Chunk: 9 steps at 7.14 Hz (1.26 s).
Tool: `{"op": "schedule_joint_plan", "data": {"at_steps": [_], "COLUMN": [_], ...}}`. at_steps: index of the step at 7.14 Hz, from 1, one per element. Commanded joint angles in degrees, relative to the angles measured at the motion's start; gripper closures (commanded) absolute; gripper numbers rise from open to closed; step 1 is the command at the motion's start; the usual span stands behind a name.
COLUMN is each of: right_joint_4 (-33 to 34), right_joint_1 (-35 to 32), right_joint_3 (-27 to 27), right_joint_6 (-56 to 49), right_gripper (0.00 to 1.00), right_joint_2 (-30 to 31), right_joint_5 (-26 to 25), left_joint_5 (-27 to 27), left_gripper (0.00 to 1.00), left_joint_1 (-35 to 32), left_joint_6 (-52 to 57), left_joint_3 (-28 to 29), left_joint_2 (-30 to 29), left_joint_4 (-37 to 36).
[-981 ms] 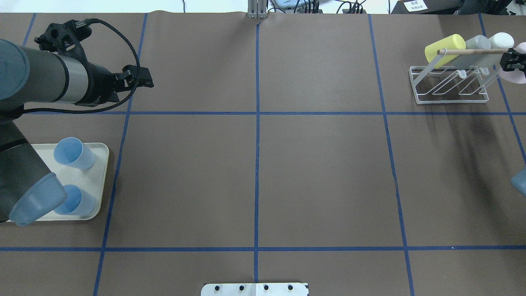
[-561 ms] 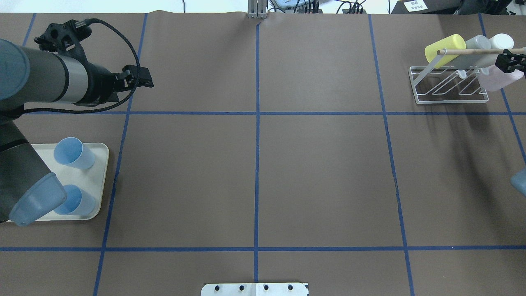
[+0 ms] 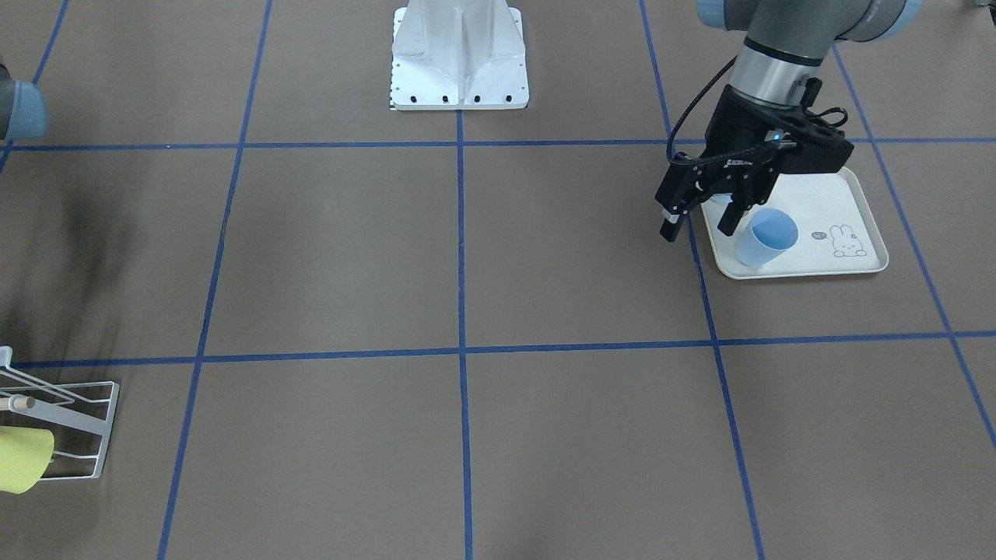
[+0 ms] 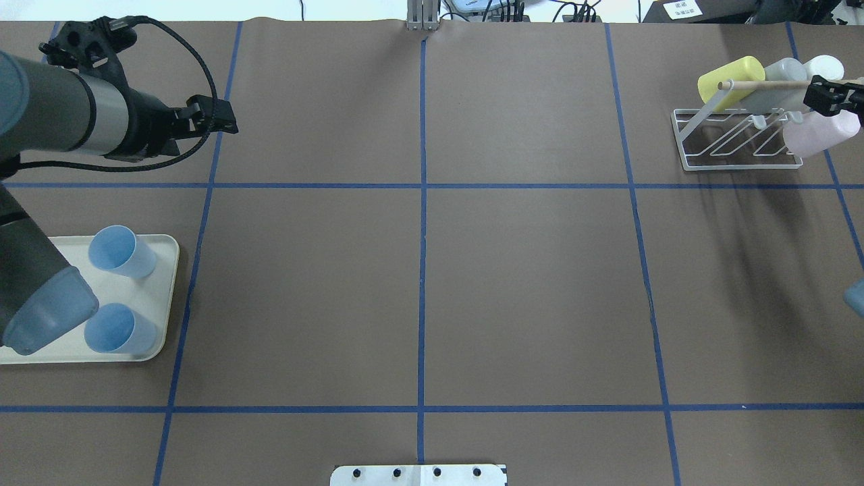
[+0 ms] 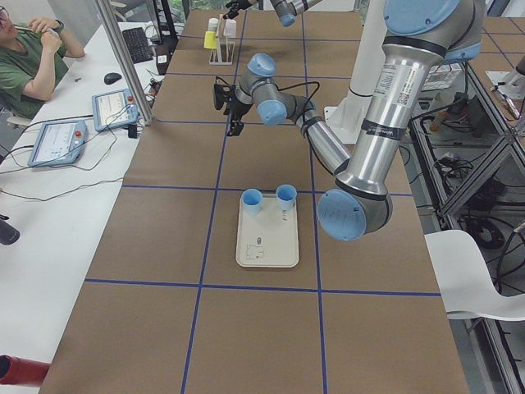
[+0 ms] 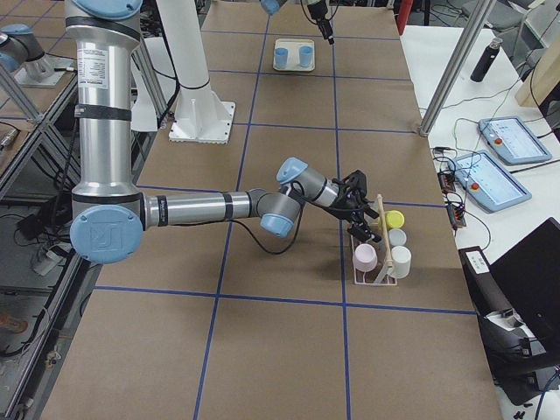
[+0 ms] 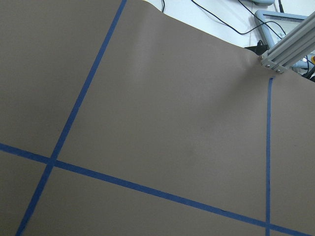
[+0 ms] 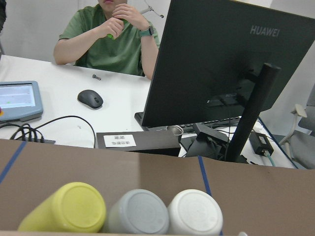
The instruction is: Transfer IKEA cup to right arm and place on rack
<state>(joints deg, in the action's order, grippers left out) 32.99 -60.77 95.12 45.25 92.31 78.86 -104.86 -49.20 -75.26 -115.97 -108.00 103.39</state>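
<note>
R tool point(image 4: 833, 96): open, by pink cup point(image 4: 820, 132) at rack point(image 4: 697, 121). L tool point(image 3: 699, 227): open, empty, above tabletop point(image 4: 526, 290). 2 blue cups point(image 4: 121, 251) on tray point(image 4: 170, 297).

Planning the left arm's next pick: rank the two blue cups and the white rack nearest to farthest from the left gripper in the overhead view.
1. Far blue cup, at the tray's end nearest the left gripper.
2. Near blue cup, at the tray's robot-side end.
3. White rack, across the table, on the robot's right.
</note>
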Motion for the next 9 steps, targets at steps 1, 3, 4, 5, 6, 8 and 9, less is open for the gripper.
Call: {"op": "schedule_joint_plan", "data": {"at_steps": [1,3,4,5,6,8,9], "right_joint_4": [11.32,14.47,14.29,14.21,14.2,14.12,14.03], "right_joint_1": [-0.49,-0.05,1.0,3.44,6.08,9.7,10.06], "right_joint_3": [11.25,13.95,14.12,14.21,14.13,14.21,14.21], "right_joint_6": [1.14,11.29,17.18,22.37,26.25,32.07,32.09], "right_gripper": [0.0,0.0,0.0,0.0,0.0,0.0,0.0], "right_joint_2": [0.59,-1.24,-3.86,-5.89,-7.91,-10.12,-10.22], "right_joint_5": [8.99,17.61,22.08,23.17,23.09,22.04,22.12], "left_joint_5": [-6.65,-13.32,-15.53,-16.85,-17.65,-17.75,-18.18], "left_gripper": [0.0,0.0,0.0,0.0,0.0,0.0,0.0], "left_joint_1": [-7.1,-11.16,-11.53,-11.36,-11.01,-10.3,-9.17], "left_joint_6": [18.02,33.54,36.9,36.41,35.19,18.38,16.21], "left_joint_3": [-0.13,0.48,0.57,2.74,6.68,17.65,17.71], "left_joint_2": [1.37,8.72,12.77,13.33,12.99,12.81,13.6], "left_joint_4": [-11.04,-14.09,-13.65,-13.56,-10.6,10.84,13.39]}}
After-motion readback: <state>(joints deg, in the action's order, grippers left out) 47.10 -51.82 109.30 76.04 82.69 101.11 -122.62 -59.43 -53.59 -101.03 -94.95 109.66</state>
